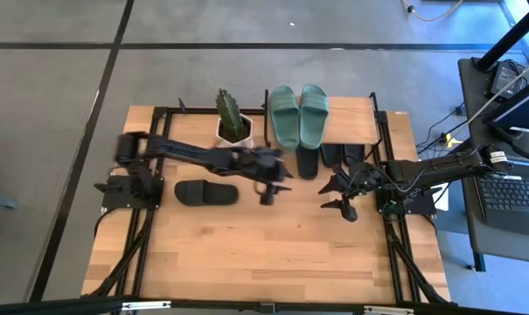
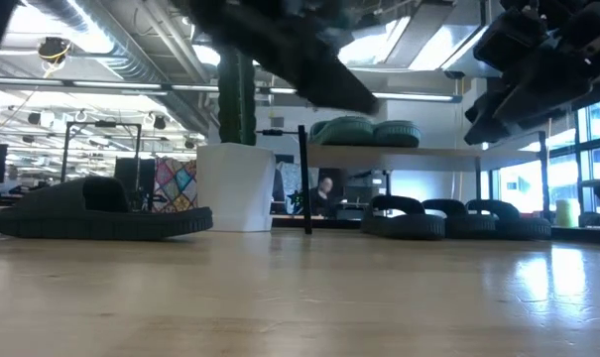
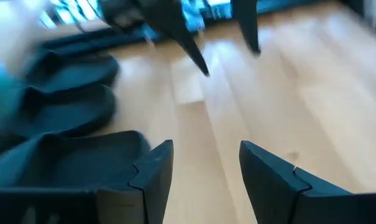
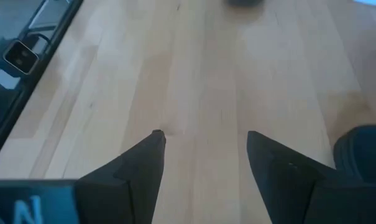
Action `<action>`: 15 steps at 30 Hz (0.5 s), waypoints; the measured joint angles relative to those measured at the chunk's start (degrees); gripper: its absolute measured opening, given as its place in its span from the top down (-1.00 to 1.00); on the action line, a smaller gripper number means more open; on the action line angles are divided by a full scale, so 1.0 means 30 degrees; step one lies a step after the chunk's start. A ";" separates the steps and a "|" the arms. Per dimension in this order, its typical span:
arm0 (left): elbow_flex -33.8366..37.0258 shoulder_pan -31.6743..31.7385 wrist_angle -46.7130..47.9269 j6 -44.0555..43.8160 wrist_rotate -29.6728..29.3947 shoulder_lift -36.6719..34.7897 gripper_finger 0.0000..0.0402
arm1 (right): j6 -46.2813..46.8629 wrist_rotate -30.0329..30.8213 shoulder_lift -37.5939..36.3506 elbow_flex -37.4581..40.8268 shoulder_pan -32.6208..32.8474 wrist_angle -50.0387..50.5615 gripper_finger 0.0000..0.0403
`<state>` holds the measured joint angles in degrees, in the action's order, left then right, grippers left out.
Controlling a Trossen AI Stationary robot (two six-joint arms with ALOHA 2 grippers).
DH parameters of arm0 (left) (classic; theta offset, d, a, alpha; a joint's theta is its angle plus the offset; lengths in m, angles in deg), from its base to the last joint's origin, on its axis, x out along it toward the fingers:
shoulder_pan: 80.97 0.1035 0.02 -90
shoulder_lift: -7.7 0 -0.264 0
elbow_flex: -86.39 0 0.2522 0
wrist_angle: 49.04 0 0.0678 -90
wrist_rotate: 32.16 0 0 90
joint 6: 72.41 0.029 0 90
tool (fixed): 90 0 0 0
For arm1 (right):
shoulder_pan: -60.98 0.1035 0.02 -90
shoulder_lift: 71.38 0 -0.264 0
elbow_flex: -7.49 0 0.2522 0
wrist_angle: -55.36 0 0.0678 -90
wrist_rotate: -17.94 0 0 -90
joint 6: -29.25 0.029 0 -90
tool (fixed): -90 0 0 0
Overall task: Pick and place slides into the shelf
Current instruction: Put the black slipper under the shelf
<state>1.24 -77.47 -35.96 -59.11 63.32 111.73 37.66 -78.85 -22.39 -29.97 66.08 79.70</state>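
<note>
The shelf (image 1: 356, 122) stands at the table's far edge. The sage-green pair of slides (image 1: 299, 115) lies on its wooden top board, also visible in the low view (image 2: 364, 131). Three black slides (image 1: 332, 157) rest on their soles beneath that board (image 2: 458, 218). The leftmost of them (image 1: 309, 163) sticks out toward the near side. One more black slide (image 1: 206, 192) lies flat on the table's left half (image 2: 91, 213). My left gripper (image 1: 271, 181) hovers open just left of the protruding slide (image 3: 63, 155). My right gripper (image 1: 341, 197) hovers open in front of the shelf, over bare wood (image 4: 203, 140).
A cactus in a white pot (image 1: 233, 122) stands left of the shelf, just beyond my left arm. Black frame rails run along the table's left and right sides (image 1: 137, 227). Bare wood fills the near half of the table (image 1: 273, 254).
</note>
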 joint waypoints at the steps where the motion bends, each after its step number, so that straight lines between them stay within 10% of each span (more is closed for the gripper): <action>1: 0.1148 0.0128 -0.0804 -0.0433 0.0119 -0.1060 0.12 | -0.0021 0.0009 0.0000 0.0000 0.0000 -0.0116 -0.13; 15: 1.5222 -0.1046 -1.1240 -0.3861 -0.3865 -1.1512 0.12 | -0.2463 0.1888 0.2590 -0.0007 -0.0968 -0.4212 -0.13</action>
<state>46.91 -80.61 -69.68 -70.69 51.73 77.19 30.27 -73.19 -14.62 -29.99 63.18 67.06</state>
